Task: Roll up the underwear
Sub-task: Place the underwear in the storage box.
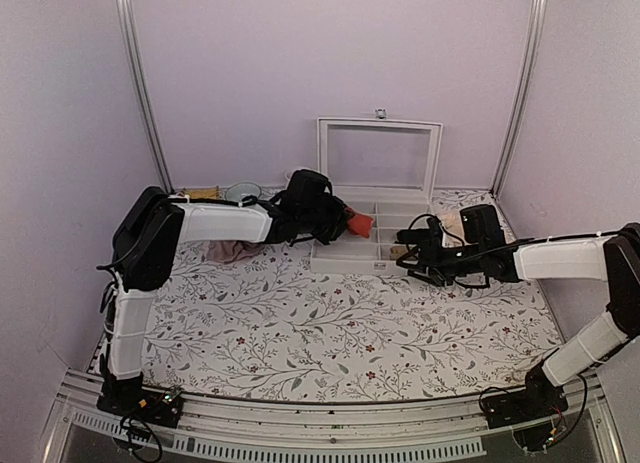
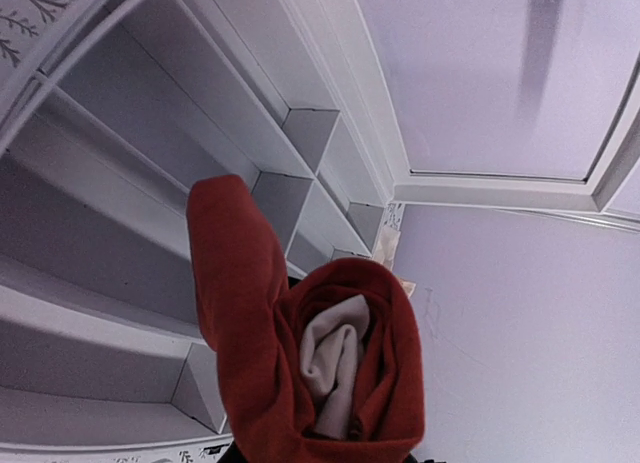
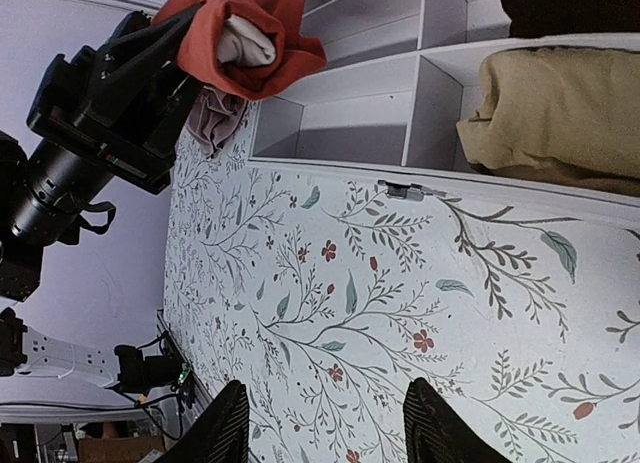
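The underwear (image 1: 359,224) is a red-orange roll with its cream waistband tucked inside. My left gripper (image 1: 340,223) is shut on it and holds it over the left compartments of the white organiser box (image 1: 345,260). In the left wrist view the roll (image 2: 250,323) fills the lower middle and hides my fingers, with the box's dividers behind it. In the right wrist view the roll (image 3: 240,38) shows at the top left in the left gripper. My right gripper (image 1: 412,253) is open and empty just in front of the box, its fingers (image 3: 228,428) spread above the floral mat.
The box's lid (image 1: 378,158) stands open at the back. A pale beige cloth (image 3: 560,108) fills a right compartment. A dusty-pink cloth (image 1: 232,250) lies on the floral mat left of the box. Small items (image 1: 225,192) sit at the back left.
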`<action>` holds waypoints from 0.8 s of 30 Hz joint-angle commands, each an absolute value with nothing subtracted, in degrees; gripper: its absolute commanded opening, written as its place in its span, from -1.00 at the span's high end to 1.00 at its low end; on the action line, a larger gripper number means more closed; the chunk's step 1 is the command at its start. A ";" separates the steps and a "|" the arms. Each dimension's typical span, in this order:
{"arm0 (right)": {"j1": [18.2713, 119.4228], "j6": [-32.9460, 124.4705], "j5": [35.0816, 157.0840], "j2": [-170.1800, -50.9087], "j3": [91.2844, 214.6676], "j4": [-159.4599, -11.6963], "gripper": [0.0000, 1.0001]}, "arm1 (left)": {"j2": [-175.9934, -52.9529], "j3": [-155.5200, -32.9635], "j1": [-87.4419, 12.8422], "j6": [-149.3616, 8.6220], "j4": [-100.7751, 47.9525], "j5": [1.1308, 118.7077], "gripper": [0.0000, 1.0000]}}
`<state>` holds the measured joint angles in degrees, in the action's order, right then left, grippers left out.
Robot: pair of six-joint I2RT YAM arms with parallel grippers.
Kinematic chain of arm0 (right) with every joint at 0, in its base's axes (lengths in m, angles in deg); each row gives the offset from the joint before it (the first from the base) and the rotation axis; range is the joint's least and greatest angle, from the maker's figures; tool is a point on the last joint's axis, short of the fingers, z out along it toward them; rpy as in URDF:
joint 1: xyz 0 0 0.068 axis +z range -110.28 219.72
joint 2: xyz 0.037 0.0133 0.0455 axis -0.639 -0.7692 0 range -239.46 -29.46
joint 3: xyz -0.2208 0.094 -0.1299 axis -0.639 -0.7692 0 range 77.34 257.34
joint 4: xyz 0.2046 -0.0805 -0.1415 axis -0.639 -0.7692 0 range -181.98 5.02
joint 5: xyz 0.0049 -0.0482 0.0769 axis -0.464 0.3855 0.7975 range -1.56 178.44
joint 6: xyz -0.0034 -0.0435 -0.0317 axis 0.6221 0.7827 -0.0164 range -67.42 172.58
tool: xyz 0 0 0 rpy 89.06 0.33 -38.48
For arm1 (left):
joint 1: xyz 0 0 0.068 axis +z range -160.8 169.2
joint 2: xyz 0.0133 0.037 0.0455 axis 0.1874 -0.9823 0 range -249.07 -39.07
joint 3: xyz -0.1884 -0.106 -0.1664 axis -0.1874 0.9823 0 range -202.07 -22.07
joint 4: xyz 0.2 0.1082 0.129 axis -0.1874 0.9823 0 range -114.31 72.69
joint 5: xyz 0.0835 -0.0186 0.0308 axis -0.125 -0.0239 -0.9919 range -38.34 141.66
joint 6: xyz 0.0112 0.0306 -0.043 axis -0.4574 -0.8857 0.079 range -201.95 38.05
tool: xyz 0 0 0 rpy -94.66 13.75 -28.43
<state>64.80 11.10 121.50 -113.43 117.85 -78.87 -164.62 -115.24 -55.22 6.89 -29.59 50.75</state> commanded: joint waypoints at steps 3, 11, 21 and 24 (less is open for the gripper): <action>62.88 14.42 118.89 -103.73 117.00 -83.44 -0.04 | -167.70 -118.66 -57.26 9.92 -30.80 46.35 1.00; 61.78 15.17 119.20 -102.70 116.41 -84.14 -0.04 | -167.23 -116.73 -58.23 12.84 -28.10 44.46 1.00; 61.78 15.47 119.25 -102.28 116.20 -84.72 -0.04 | -166.11 -114.15 -59.42 16.56 -24.94 43.83 1.00; 61.79 15.35 119.44 -102.11 116.10 -84.68 -0.04 | -166.35 -114.33 -59.56 17.63 -23.81 43.96 1.00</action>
<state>61.94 14.69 119.84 -105.25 116.89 -84.21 -167.25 -114.78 -58.53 15.87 -25.98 44.70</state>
